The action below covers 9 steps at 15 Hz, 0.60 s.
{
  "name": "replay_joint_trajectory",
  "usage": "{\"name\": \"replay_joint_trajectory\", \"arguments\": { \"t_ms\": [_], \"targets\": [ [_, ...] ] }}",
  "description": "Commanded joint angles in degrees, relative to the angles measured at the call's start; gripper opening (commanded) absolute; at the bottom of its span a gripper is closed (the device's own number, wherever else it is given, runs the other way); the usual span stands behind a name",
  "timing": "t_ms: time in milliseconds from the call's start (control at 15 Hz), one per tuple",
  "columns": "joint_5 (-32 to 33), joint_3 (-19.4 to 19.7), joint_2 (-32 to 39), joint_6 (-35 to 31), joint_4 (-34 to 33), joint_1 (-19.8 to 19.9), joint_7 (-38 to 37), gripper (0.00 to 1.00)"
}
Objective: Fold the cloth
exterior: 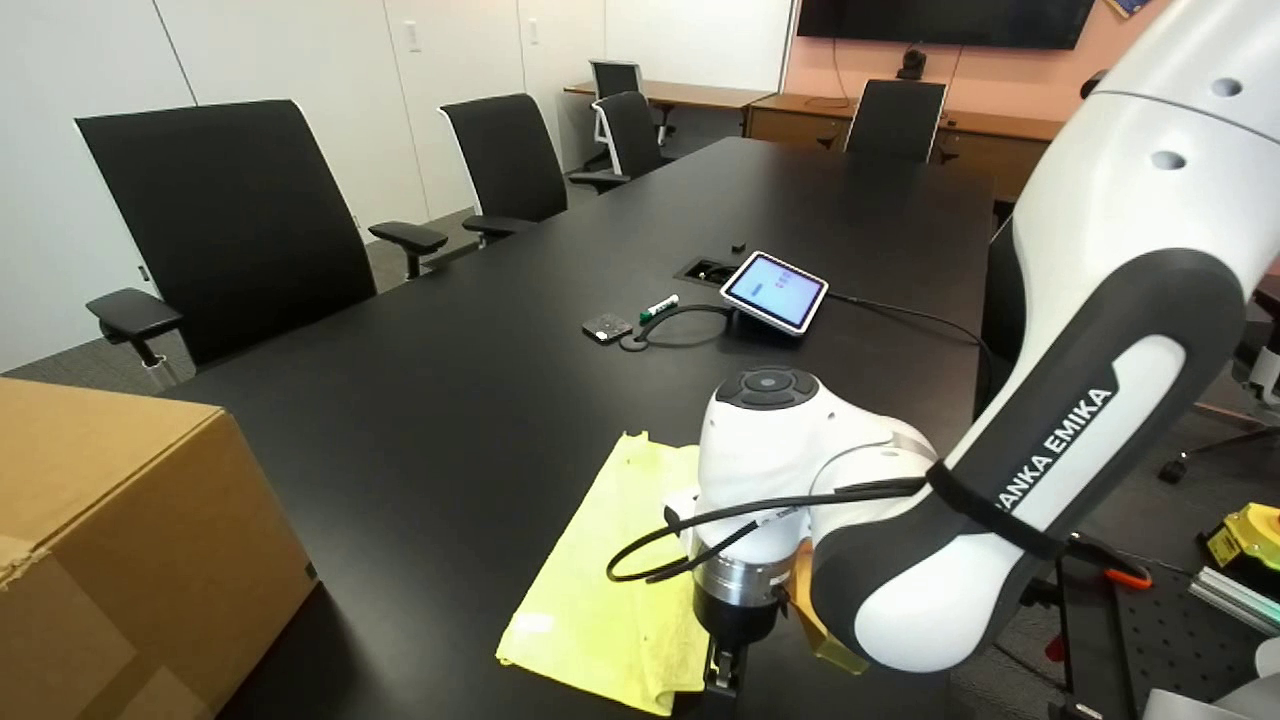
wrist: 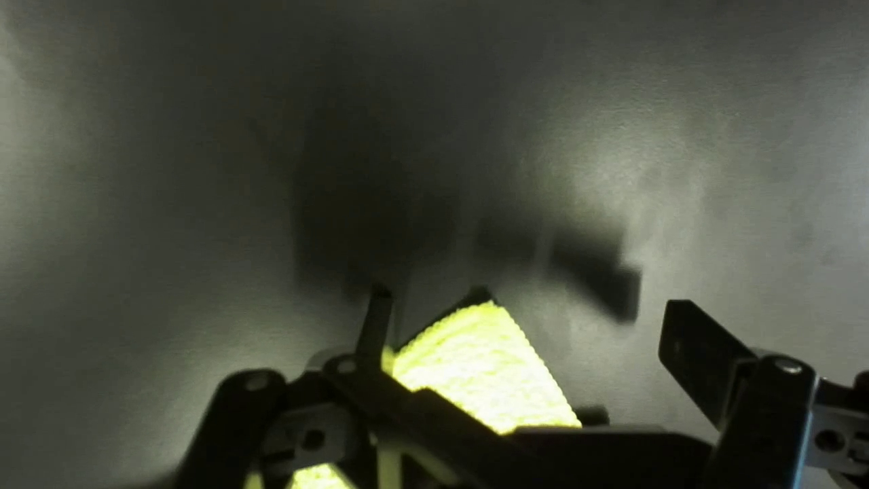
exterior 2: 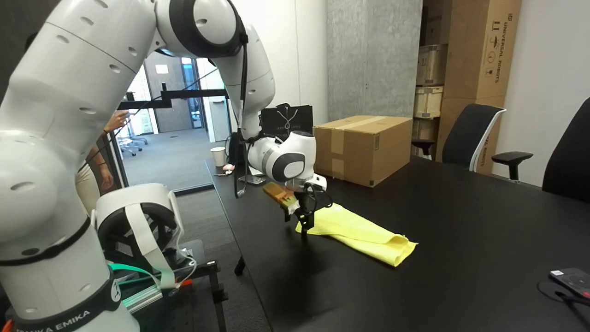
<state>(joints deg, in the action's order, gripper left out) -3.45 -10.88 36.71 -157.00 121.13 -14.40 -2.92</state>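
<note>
The gripper (wrist: 529, 302) stands at one short end of the cloth (exterior: 600, 570), which lies on the black table (exterior: 430, 480) with its long axis running away from the gripper, toward the tablet (exterior: 775, 290) side. The fingers (wrist: 699, 360) are spread wide and grip nothing. In the wrist view, one cloth corner (wrist: 489, 367) projects into the gap, closer to the finger at that view's left; contact cannot be confirmed. Closing on this corner is the likely next step, provided the fingers sit low enough.

White arm (exterior: 1130, 200), apparently black pincer (wrist: 530, 302).
</note>
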Motion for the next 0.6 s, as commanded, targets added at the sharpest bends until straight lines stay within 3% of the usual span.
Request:
{"name": "replay_joint_trajectory", "arguments": {
  "t_ms": [0,533],
  "targets": [
    [1.2,1.1,0.9,-1.5,-1.2,-1.5,-1.5,1.0],
    [3.9,4.0,1.2,-2.7,-1.6,-4.0,-2.8,1.0]
  ]
}}
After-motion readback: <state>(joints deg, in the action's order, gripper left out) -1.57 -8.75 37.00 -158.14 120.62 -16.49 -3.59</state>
